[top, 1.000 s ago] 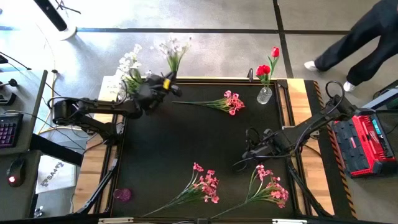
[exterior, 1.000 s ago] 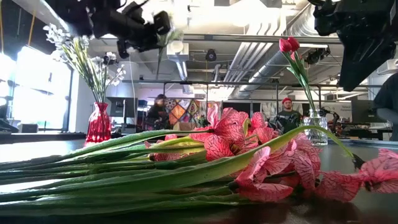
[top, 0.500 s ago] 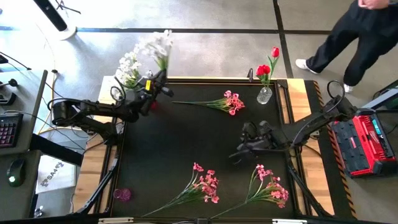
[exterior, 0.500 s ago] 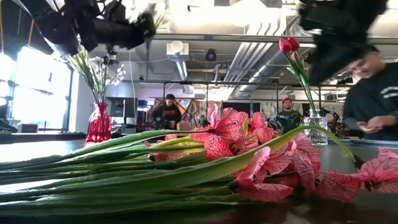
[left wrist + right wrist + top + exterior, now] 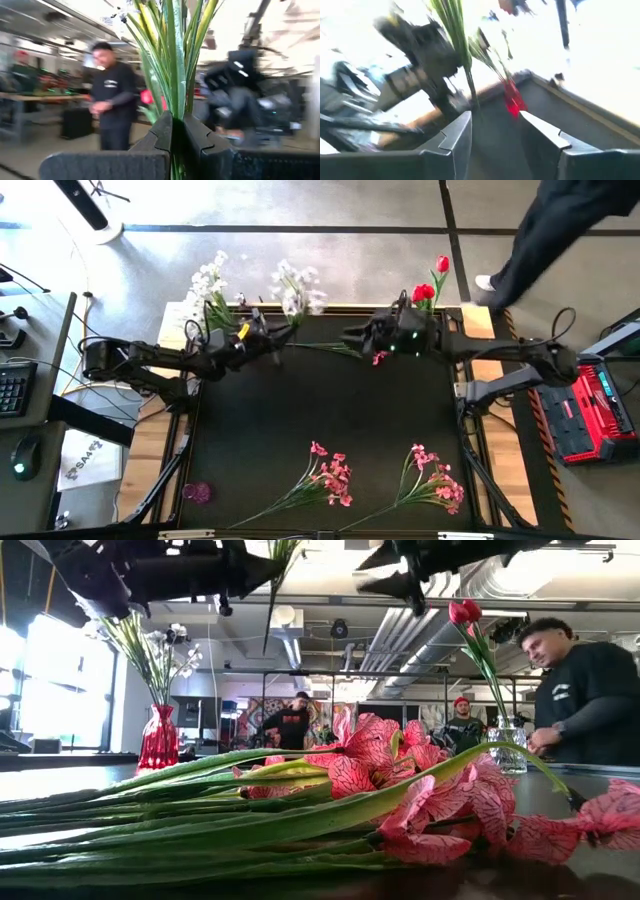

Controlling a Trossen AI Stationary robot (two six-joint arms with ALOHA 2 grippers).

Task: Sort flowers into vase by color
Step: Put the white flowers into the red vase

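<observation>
Left pincer (image 5: pixel 272 338) was clamped shut on a white-blossom spray with long thin green stems (image 5: pixel 297 288), held aloft near the far left of the black surface (image 5: pixel 320 420). Right pincer (image 5: pixel 352 338) stood open and empty, above a pink-blossom spray (image 5: pixel 378 358) at the far edge. Two more pink-blossom sprays (image 5: pixel 335 476) lay at the near edge. White blossoms stood in a red glass vase (image 5: pixel 158 739), red tulip-like blooms (image 5: pixel 430 285) in a clear glass vase (image 5: pixel 511 756).

Workshop-lab: exposed ceiling ducts (image 5: pixel 420 635), workbenches (people (image 5: pixel 585 690) behind), concrete floor (image 5: pixel 350 265).
</observation>
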